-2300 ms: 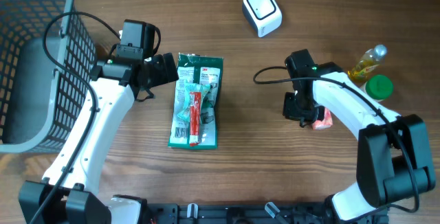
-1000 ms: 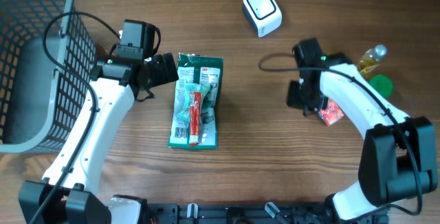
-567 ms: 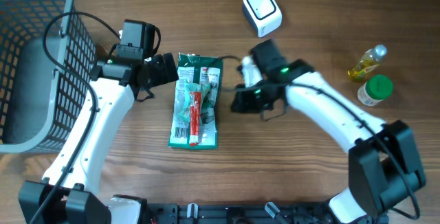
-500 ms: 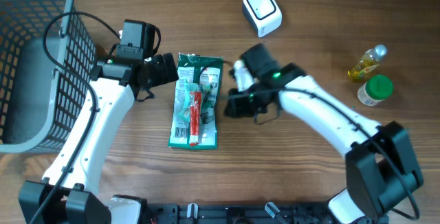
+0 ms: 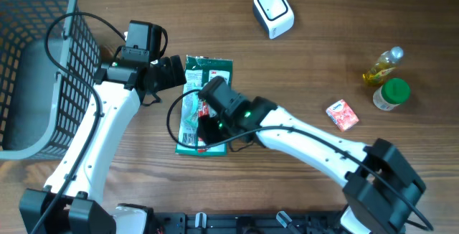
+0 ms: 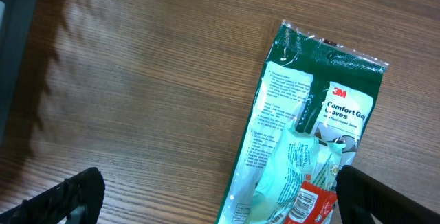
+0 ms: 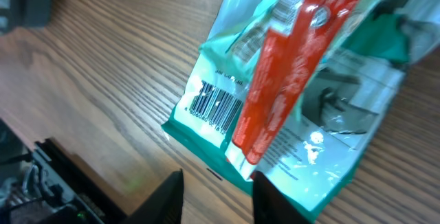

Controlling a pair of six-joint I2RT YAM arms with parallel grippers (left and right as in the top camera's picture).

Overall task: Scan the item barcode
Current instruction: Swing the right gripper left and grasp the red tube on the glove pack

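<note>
Judging by the overhead view, we place the green packet (image 5: pixel 214 75) flat on the table, its long axis running away from the robot. The right gripper (image 7: pixel 220 198) hangs over the packet's near end, jaws partly apart and holding nothing. The left gripper (image 6: pixel 220 203) stands wide open just beside the far left corner, so both are near, the right better placed. The barcode (image 7: pixel 214 107) faces up at that near end; the scanner (image 5: pixel 273 11) sits well apart, far right. Our right arm hides the packet's middle, and we cannot tell whether the red strip (image 7: pixel 295 66) is a separate item.
</note>
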